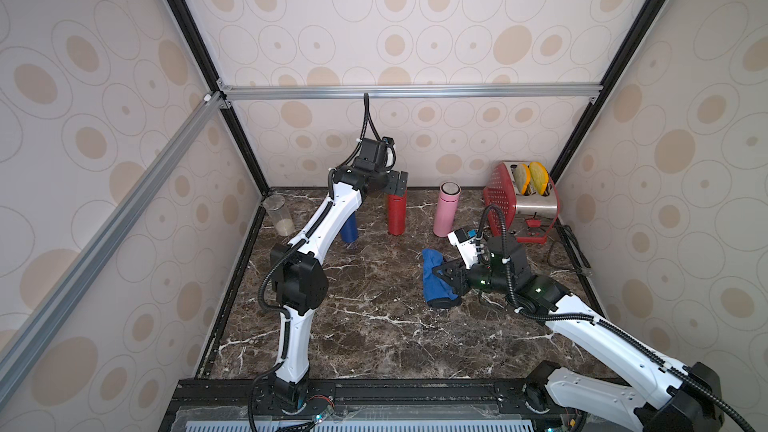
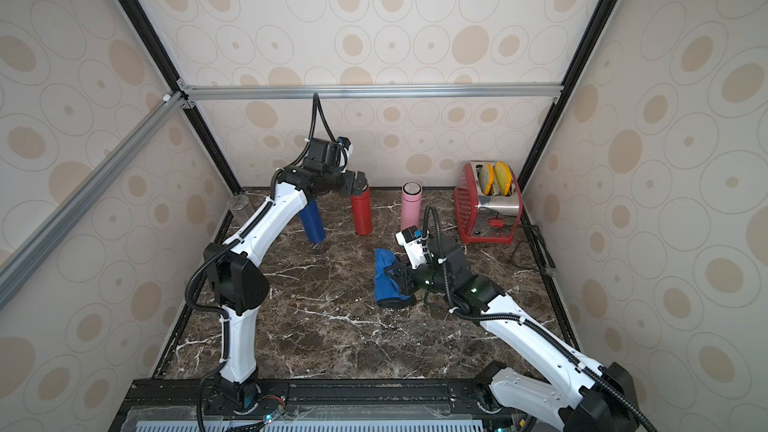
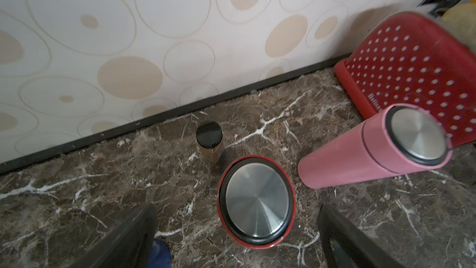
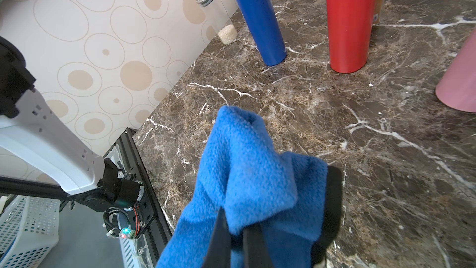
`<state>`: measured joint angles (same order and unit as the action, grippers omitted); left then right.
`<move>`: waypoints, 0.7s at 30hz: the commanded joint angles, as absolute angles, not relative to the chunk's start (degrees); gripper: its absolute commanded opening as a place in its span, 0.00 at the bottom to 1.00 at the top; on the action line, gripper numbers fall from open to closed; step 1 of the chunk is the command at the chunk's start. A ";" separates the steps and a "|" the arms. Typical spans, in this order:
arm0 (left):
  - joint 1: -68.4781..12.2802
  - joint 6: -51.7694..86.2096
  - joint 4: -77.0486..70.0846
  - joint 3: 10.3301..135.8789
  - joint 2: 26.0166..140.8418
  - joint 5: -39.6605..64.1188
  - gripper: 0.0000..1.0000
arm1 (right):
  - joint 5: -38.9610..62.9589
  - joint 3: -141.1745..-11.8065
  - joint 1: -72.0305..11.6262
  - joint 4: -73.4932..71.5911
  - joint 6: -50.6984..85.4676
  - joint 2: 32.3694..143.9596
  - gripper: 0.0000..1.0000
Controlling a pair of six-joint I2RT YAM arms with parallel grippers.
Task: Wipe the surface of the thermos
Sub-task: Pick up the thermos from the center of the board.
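Right gripper (image 1: pixel 441 279) mid-bench, right of centre, jaws clamped on blue cloth (image 1: pixel 430 272). Farther back, upright row near back edge: blue thermos (image 1: pixel 349 230), red thermos (image 1: pixel 397 216), pink thermos (image 1: pixel 444 211). Left gripper (image 1: pixel 397 184) over red thermos top, jaws wide apart, nothing held. Small dark-lidded jar (image 3: pixel 210 140) behind red thermos. Toaster (image 1: pixel 505 201) in back right corner, glass jar (image 1: pixel 279 216) in back left corner.

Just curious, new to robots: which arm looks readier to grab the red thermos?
Left: the left gripper hangs open above the red thermos; the right gripper grips the blue cloth.
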<state>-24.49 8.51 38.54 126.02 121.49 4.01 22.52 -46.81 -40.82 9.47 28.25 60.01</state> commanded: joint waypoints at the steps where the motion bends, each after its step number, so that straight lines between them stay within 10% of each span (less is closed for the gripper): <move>1: -24.87 7.88 42.28 130.14 122.99 4.97 0.99 | 22.49 -46.37 -41.14 8.95 27.95 58.93 0.00; 21: -26.63 9.01 43.94 134.67 132.21 3.68 0.95 | 20.55 -45.87 -41.08 11.00 27.86 57.52 0.00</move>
<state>-26.44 9.37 41.63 132.40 132.42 4.97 20.78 -46.22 -40.82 11.27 28.25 58.02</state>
